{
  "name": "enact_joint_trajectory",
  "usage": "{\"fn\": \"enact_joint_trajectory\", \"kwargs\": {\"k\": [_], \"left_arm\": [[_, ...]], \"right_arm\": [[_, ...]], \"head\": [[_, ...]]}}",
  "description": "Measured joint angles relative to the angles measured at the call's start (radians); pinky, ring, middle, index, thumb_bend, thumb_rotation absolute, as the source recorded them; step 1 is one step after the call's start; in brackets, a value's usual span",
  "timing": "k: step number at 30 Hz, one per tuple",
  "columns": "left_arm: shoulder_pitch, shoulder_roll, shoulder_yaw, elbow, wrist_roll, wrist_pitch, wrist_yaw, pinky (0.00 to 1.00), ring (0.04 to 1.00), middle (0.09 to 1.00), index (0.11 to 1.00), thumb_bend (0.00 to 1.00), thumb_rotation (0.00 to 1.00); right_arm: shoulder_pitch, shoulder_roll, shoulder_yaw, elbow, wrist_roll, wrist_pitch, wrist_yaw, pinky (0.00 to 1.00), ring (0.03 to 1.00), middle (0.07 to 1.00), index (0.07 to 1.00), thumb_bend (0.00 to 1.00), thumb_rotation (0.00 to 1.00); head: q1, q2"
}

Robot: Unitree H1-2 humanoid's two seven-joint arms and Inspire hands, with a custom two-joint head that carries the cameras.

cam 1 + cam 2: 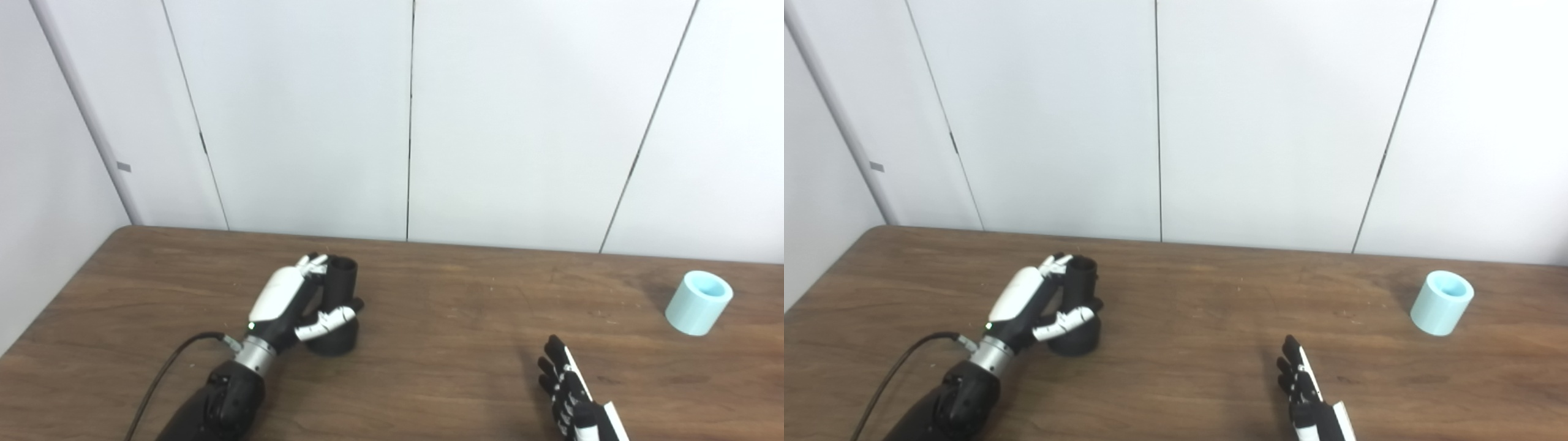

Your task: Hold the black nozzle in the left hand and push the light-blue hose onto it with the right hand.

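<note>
Black nozzle (339,306) stands upright on its wider base, left of centre on the wooden table (465,318), well in from every edge. Left hand (288,300) wrapped around it, fingers at the neck, thumb across the front. Bare wood stretches rightward, nothing between. Light-blue hose (699,302), a short tube, stands near the right edge, well apart. Right hand (569,392) low at the near edge, fingers extended, holding nothing, short of the hose.

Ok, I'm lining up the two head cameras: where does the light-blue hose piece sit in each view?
Left eye view: light-blue hose stands at the far right of the table, near the picture's edge.
Right eye view: same hose, right side, further from the edge.
Shared landmark: the black nozzle by the left hand.
</note>
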Motion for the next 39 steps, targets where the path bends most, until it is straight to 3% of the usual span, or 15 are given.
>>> {"fn": "enact_joint_trajectory", "kwargs": {"k": [9,20,24,27,39], "left_arm": [[0.016,-0.057,-0.019,-0.052,0.005,0.033,-0.05,1.0,0.92,0.741,0.345,0.41,0.83],[0.001,-0.118,-0.017,-0.037,0.038,0.033,0.001,1.0,0.917,0.747,0.341,0.46,0.83],[-0.002,-0.124,-0.029,-0.037,0.05,0.033,0.0,1.0,0.909,0.744,0.345,0.44,0.83],[-0.003,-0.124,-0.032,-0.037,0.057,0.032,-0.012,1.0,0.91,0.746,0.357,0.39,0.74],[-0.003,-0.124,-0.035,-0.037,0.062,0.015,-0.019,1.0,0.911,0.743,0.344,0.42,0.74]], "right_arm": [[0.0,0.001,0.002,0.0,0.0,0.003,0.0,0.98,0.994,1.0,1.0,0.77,1.0],[0.002,0.006,0.008,0.0,-0.001,0.01,-0.001,0.99,0.995,1.0,1.0,0.77,1.0],[0.001,0.006,0.009,0.0,-0.002,0.014,-0.001,0.99,0.995,1.0,1.0,0.76,1.0],[0.001,0.006,0.01,0.0,-0.002,0.015,-0.002,0.99,0.996,1.0,1.0,0.76,1.0],[0.001,0.007,0.013,-0.001,-0.002,0.02,-0.012,0.98,0.988,1.0,1.0,0.76,1.0]], "head": [[-0.008,0.005],[-0.028,0.014],[-0.028,0.017],[-0.028,0.017],[-0.043,0.029]]}}
